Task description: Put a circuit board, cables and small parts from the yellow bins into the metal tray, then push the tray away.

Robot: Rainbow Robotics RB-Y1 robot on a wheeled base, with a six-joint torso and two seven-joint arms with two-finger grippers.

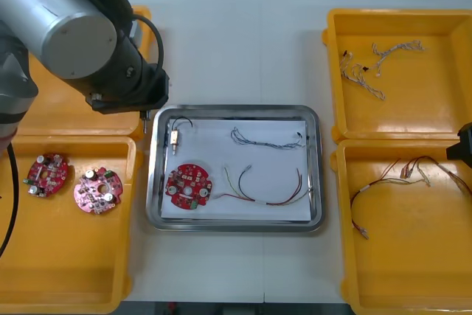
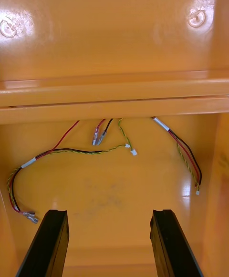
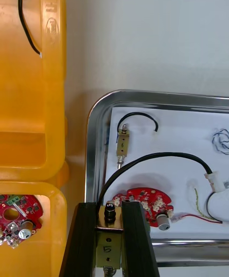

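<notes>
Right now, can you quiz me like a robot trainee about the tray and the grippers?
1. True or false: the right gripper is open above red and yellow cables in a yellow bin.
2. How many circuit boards lie in the metal tray? A one, B two, C three.
3. Which gripper is shut on the small metal part with a black cable?
Key: 1 true; 2 A; 3 the left gripper.

The front camera looks steeply down on the counter [image 1: 221, 35] from above, the left wrist camera looks close past the left hand [image 3: 109, 206] at the left end of the tray [image 3: 90, 162], and the right wrist camera past the right hand [image 2: 109, 215] into the near right bin [image 2: 114, 191], both spots shared with the front view.
</notes>
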